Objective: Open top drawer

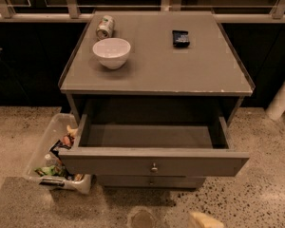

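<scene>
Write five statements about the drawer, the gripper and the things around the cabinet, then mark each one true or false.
1. The top drawer is pulled out. True.
2. The white bowl sits inside the drawer. False: it stands on the cabinet top, and the part of the drawer's inside that shows is bare.
3. The gripper grips the knob. False: only its tip shows at the bottom edge of the view, apart from the knob.
4. A can is on the cabinet top, behind the bowl. True.
5. A plastic bin of clutter sits on the floor left of the cabinet. True.
</scene>
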Motion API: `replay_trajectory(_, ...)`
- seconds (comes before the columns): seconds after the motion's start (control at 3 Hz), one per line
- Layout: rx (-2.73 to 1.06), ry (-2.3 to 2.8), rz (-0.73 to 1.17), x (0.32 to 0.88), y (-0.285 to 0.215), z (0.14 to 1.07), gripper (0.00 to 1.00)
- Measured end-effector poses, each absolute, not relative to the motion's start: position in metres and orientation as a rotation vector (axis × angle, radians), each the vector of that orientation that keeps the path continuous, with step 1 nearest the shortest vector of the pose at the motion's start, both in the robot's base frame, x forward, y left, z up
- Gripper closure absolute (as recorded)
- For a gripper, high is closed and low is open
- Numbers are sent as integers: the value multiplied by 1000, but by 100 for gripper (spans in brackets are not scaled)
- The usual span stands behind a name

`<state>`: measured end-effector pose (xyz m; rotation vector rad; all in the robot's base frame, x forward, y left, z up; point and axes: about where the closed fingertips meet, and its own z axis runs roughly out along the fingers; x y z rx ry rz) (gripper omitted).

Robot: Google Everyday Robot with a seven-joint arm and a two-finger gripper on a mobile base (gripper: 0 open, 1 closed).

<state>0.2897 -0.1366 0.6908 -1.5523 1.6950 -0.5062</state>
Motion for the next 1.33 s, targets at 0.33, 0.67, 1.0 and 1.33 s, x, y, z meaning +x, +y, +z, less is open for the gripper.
replay_trajectory(0.33, -1587, 1693, -481, 218, -151, 662, 100)
replay_trajectory(0.67, -1603, 1711, -434, 188, -155, 644, 81)
replay_trajectory(1.0, -1603, 1711, -434, 188, -155, 644, 58)
replay_trajectory(1.33, -1603, 1711, -434, 188, -155, 644, 35)
